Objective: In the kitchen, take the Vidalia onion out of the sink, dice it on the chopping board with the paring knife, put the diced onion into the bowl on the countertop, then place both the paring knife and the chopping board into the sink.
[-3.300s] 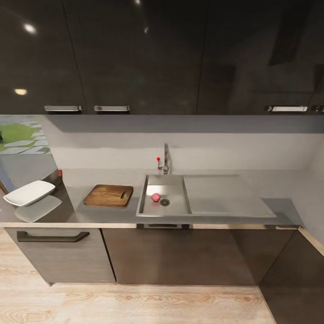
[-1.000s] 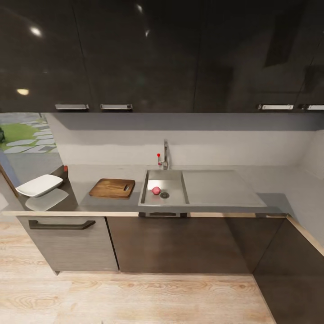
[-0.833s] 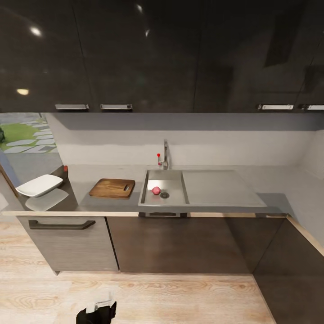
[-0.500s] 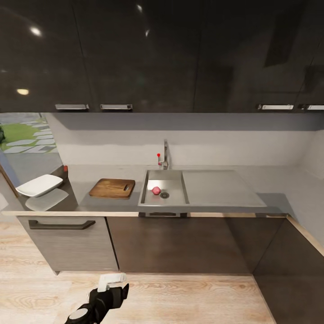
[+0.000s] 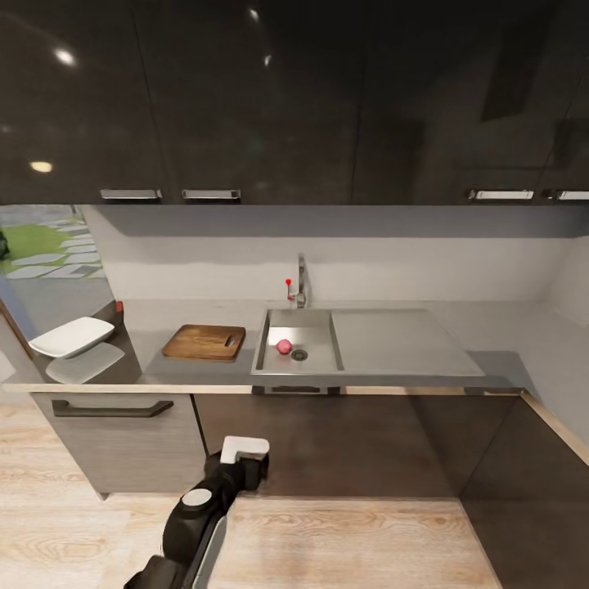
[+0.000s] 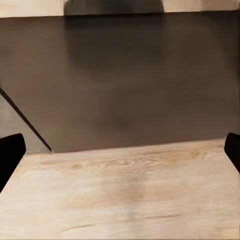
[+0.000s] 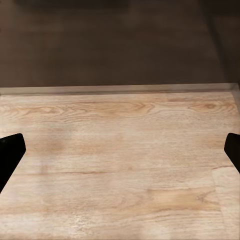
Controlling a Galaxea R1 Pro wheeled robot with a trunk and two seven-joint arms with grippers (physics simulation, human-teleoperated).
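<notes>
In sink [image 5: 296, 350]: small round reddish onion [image 5: 283, 346]; both hands spread open, empty.

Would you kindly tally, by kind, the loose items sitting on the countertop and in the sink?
Chopping board: 1
White bowl: 1
Onion, in the sink: 1
Small red item, at the back left: 1
Total: 4
</notes>
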